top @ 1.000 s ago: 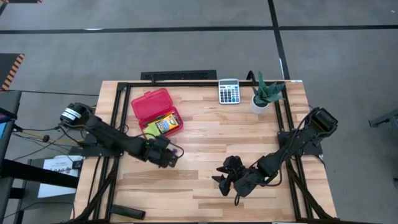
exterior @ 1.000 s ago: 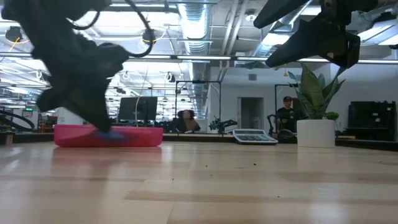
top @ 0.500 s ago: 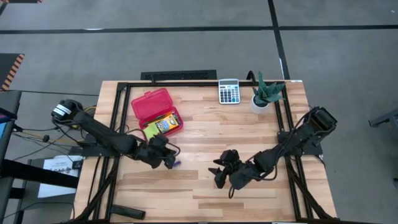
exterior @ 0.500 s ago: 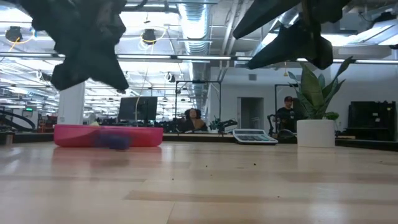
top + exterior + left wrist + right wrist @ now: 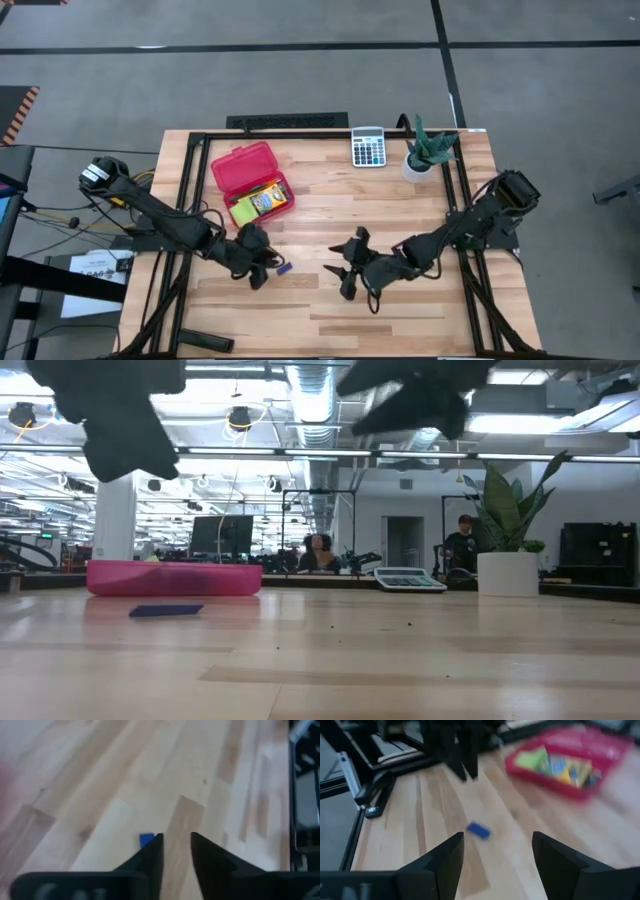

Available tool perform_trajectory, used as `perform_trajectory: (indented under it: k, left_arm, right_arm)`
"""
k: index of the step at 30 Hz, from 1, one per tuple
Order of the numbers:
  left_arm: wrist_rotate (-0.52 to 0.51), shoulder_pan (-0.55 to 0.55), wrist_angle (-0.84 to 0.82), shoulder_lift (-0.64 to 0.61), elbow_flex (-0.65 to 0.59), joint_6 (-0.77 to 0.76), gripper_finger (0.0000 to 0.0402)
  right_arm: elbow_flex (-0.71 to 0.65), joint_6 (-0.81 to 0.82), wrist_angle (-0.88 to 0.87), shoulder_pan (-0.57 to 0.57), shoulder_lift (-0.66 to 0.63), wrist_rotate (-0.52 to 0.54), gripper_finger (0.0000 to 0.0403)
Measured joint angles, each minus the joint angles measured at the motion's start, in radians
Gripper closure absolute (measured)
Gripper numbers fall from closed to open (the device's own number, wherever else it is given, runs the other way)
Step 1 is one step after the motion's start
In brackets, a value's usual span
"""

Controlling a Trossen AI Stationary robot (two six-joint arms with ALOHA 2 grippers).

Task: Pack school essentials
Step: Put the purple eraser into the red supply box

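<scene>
One blue eraser (image 5: 284, 267) lies flat on bare wooden table (image 5: 420, 300)

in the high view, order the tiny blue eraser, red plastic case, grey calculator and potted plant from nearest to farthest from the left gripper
From the left gripper:
1. Tiny blue eraser, on the bare wood just beside it.
2. Red plastic hinged case, open, toward the table's far left.
3. Grey calculator, at the far edge.
4. Potted plant in a white pot, far right corner.

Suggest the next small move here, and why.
Probably the opening left end effector should glide toward the tiny blue eraser and descend over it: the eraser lies loose on the wooden table, outside the red plastic hinged case, with the left end effector raised beside it.
</scene>
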Motion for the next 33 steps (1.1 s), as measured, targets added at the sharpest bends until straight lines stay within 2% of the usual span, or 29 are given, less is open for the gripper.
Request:
perform_trajectory:
  k: [6, 10, 22, 27, 31, 33]
  left_arm:
    - [-0.044, -0.065, 0.0, 0.0, -0.023, 0.007, 0.0204]
    - [-0.11, -0.104, 0.006, 0.032, -0.04, 0.005, 0.0173]
    - [-0.305, -0.118, 0.162, 0.383, -0.012, 0.011, 0.0168]
    - [-0.303, -0.112, 0.254, 0.49, -0.007, -0.002, 0.0168]
    - [-0.319, -0.107, 0.257, 0.553, -0.002, -0.07, 0.017]
    - [-0.306, -0.103, 0.253, 0.574, 0.001, -0.094, 0.0185]
  right_arm:
    - [0.0, -0.087, 0.021, -0.09, 0.0, -0.127, 0.0152]
    - [0.0, -0.111, 0.022, -0.135, 0.0, -0.195, 0.0152]
    - [0.0, -0.061, 0.013, -0.151, 0.0, -0.214, 0.0152]
    - [0.0, -0.014, -0.001, -0.142, 0.0, -0.214, 0.0152]
    - [0.0, 0.011, -0.014, -0.131, 0.0, -0.214, 0.0152]
    - [0.0, 0.014, -0.012, -0.122, 0.0, -0.214, 0.0152]
